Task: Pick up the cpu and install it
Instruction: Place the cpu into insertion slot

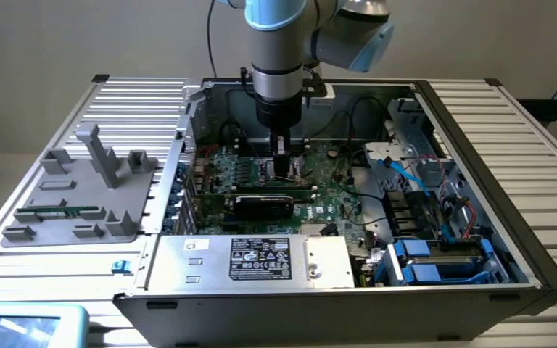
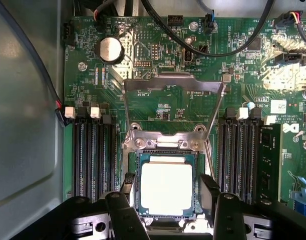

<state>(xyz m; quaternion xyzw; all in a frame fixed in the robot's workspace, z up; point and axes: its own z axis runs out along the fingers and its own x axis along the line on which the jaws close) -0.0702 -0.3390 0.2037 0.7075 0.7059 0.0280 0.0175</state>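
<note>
Silver cpu (image 2: 167, 186) lies in the socket (image 2: 165, 142), top washed out by glare, near edge visible between the jaws of the gripper (image 1: 284, 172); its fingers (image 2: 209, 192) stand spread, gripping nothing.

Robotics lab bench: open computer case (image 1: 336, 312) on ribbed aluminium table (image 1: 521, 138) beside grey fixture tray (image 1: 75, 192)

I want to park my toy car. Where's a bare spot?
The ribbed silver tabletop is bare on the exterior view's right of the black computer case. Crowded: inside the case around the claw, and the grey plastic tray.
</note>
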